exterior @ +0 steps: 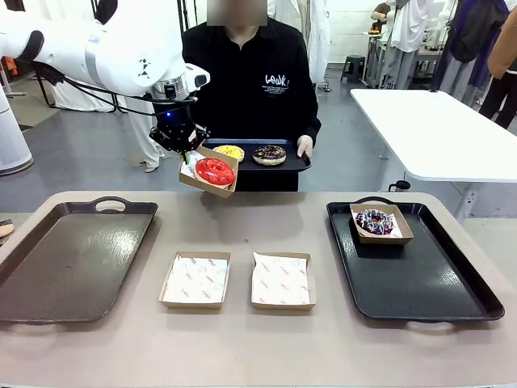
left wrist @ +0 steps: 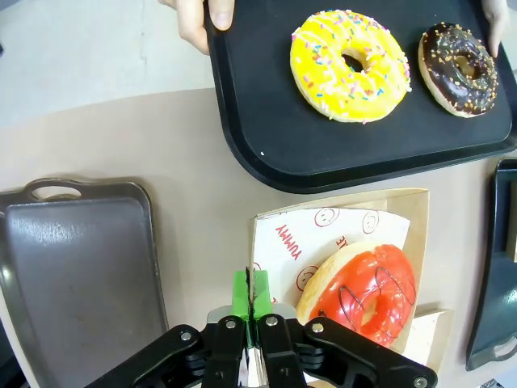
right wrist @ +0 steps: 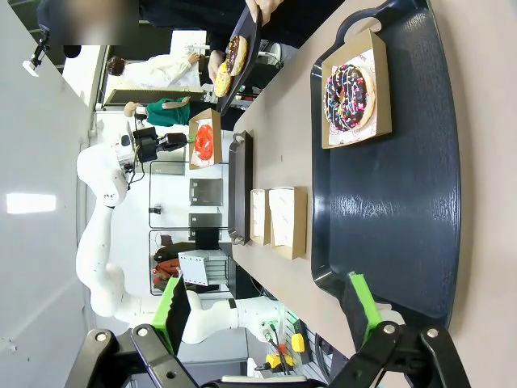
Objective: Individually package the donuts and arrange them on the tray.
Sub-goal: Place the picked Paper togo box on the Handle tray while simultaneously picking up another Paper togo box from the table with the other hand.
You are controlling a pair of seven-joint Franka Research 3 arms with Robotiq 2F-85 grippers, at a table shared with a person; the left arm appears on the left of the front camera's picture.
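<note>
A box with the red donut is gripped by the left gripper, left of centre; the right gripper is spread open.

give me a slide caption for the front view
Left gripper holds the box with the red donut aloft beside the person's tray

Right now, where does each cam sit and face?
Front: fixed on the robot's side, facing the person across the table; left gripper shut on the box of the red donut.
Left wrist: looks down its shut fingers at that box and the person's held tray.
Right wrist: rolled sideways; open right gripper looking along the right tray.
Shared: all three show the red donut.
</note>
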